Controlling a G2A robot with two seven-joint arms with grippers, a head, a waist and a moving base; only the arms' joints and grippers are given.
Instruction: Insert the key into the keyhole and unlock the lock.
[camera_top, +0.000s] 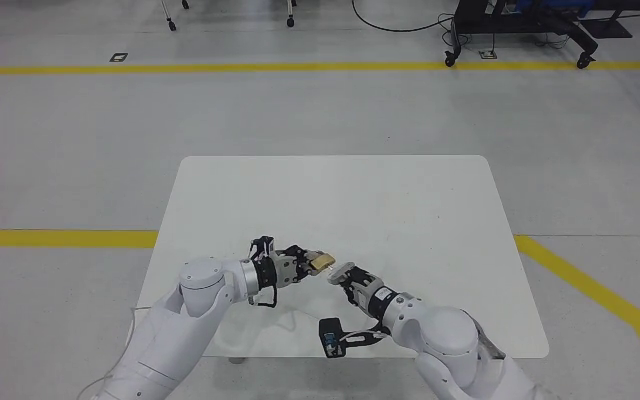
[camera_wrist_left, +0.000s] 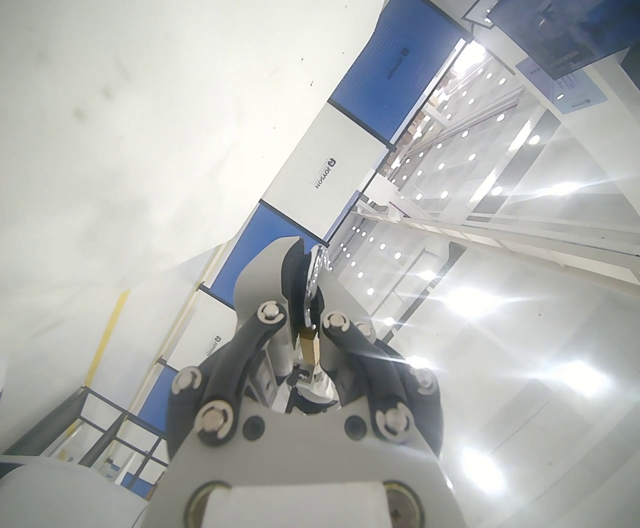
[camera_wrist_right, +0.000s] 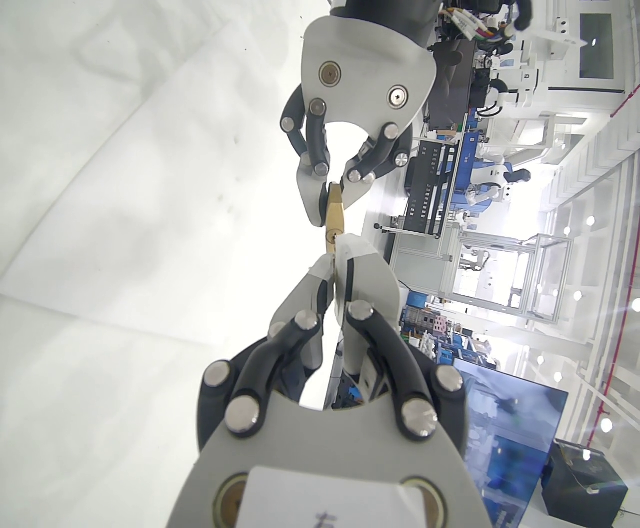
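Observation:
A small brass lock (camera_top: 321, 262) is held well above the white table (camera_top: 400, 200) near its front edge, with my left gripper (camera_top: 310, 264) shut on it. In the right wrist view the lock (camera_wrist_right: 334, 215) sticks out of the left gripper (camera_wrist_right: 332, 200) with its keyhole end facing my right gripper (camera_wrist_right: 334, 265). The right gripper (camera_top: 341, 272) is shut on a thin key, mostly hidden between its pads, and its fingertips meet the lock's end. In the left wrist view the brass body (camera_wrist_left: 310, 347) sits deep between the left gripper's (camera_wrist_left: 305, 280) fingers, with a silver metal part at the tips.
Both arms come in over the table's front edge and meet near its front middle. Bare tabletop lies behind and to both sides of them. A yellow floor line and a wheeled cart (camera_top: 520, 25) are far behind the table; other yellow lines run up to its sides.

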